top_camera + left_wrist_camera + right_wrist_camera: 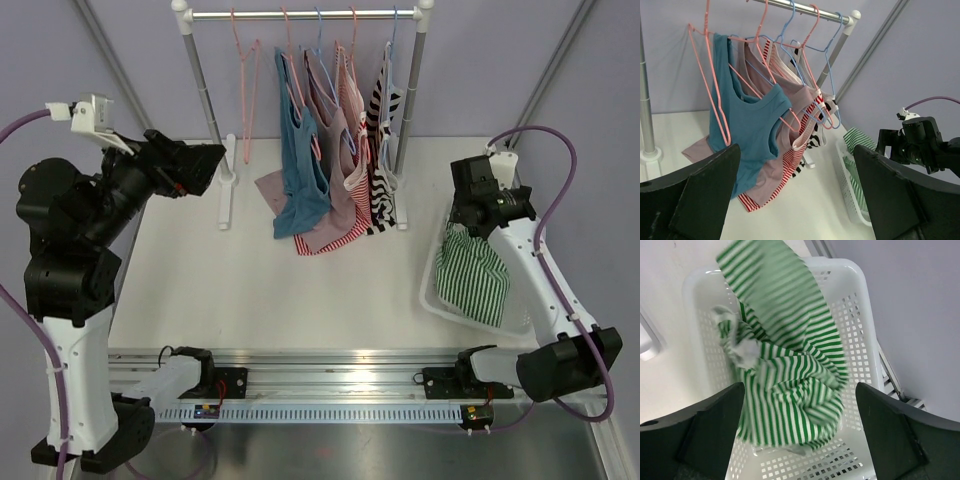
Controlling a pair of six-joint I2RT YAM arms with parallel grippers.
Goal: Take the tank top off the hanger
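Several tank tops hang on hangers from a rail point(300, 15): a blue one point(300, 170) point(750, 130) in front, then a mauve one point(790, 97), a red-striped one point(790, 162) and a black-and-white one point(382, 150). An empty pink hanger point(243, 70) point(710, 85) hangs at the left end. My left gripper point(205, 165) point(797, 200) is open and empty, raised left of the rack and facing the tops. My right gripper point(465, 222) point(800, 435) is open above a green-striped tank top point(475, 275) point(790, 365). That top lies loose in a white basket point(432, 290) point(860, 340).
The rack's two grey posts and white feet point(225, 185) stand at the back of the table. The basket sits at the table's right edge, also seen in the left wrist view point(847, 180). The right arm point(915, 142) hovers over it.
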